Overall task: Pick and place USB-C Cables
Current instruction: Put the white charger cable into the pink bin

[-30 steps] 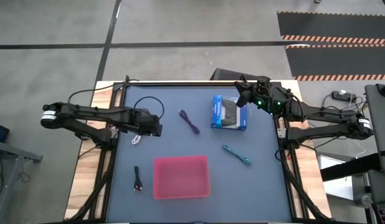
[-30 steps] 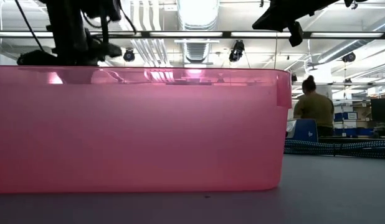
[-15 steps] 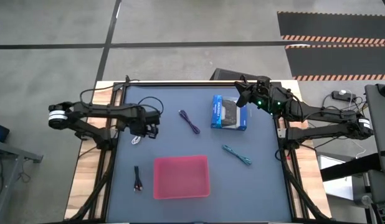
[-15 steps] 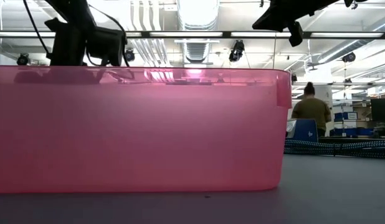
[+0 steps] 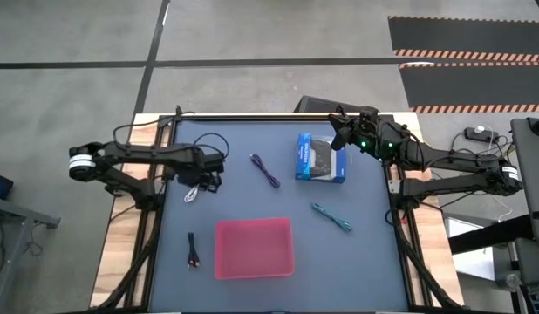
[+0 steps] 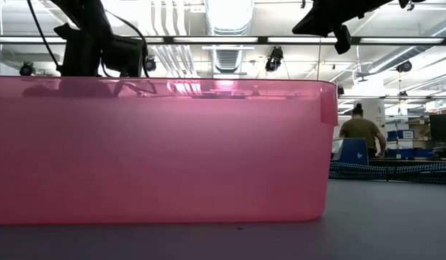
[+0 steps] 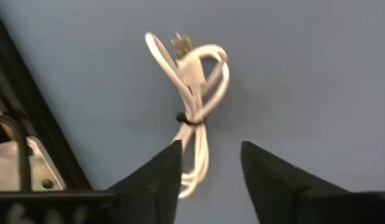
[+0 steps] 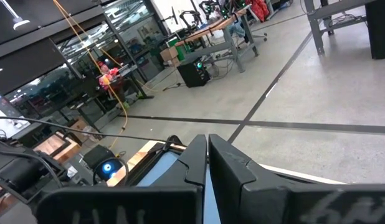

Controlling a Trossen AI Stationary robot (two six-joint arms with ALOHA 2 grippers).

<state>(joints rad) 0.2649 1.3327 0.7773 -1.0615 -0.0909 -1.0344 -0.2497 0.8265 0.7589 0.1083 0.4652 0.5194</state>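
Note:
A white USB-C cable [image 7: 192,106], coiled and tied at its middle, lies flat on the blue mat [image 5: 243,201] near the table's left edge [image 5: 191,195]. My left gripper [image 7: 211,162] hovers just above it, open, with the cable's near end beside one finger; in the high view the left gripper [image 5: 206,181] is just right of the cable. The purple cable [image 5: 265,170], the teal cable [image 5: 330,216] and the black cable [image 5: 193,250] also lie on the mat. My right gripper [image 8: 207,140] waits shut above the far right corner [image 5: 339,133].
A pink tray [image 5: 254,248] stands at the near middle and fills most of the low view [image 6: 158,152]. A blue-and-black box [image 5: 320,159] lies at the far right. A person [image 6: 361,133] stands in the room beyond the table.
My left gripper has shifted a little toward the table's left edge, closer to the white cable. The cables, the tray and my right arm have kept still.

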